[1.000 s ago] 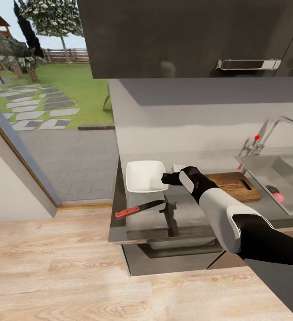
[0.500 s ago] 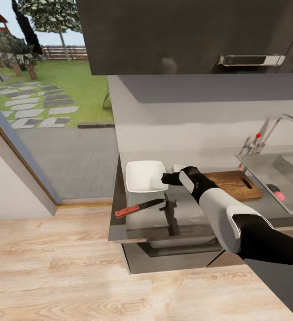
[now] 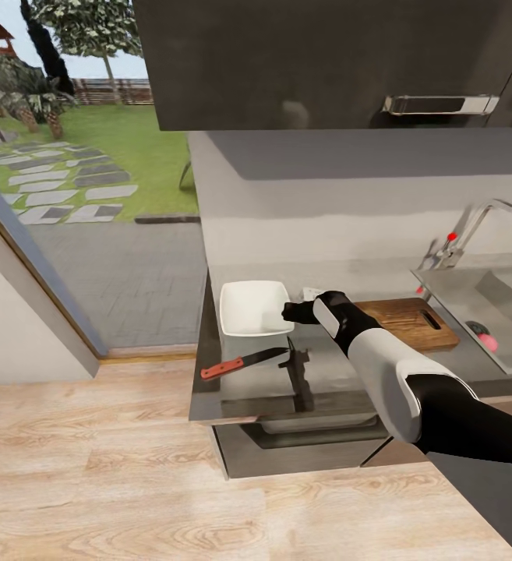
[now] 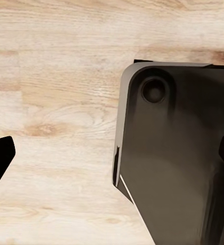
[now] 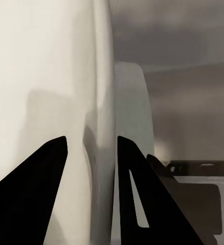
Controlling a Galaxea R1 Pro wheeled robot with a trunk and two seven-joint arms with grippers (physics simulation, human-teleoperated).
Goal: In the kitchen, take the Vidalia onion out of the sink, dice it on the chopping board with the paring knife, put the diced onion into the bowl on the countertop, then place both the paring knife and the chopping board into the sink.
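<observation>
We judge the task barely begun. The onion (image 3: 486,342) lies in the sink (image 3: 474,292), near its front edge, whole as far as we can tell. The board (image 3: 407,321) lies bare on the countertop (image 3: 248,389) beside the sink, and the knife (image 3: 240,364) rests apart from it, just in front of the empty bowl (image 3: 251,308). Our right gripper (image 3: 287,312) straddles the bowl's right rim, fingers (image 5: 35,189) parted around it; we cannot tell whether they pinch it. The left gripper (image 4: 112,158) hangs over the floor, spread wide and empty. Fetching, dicing, filling and clearing all remain.
</observation>
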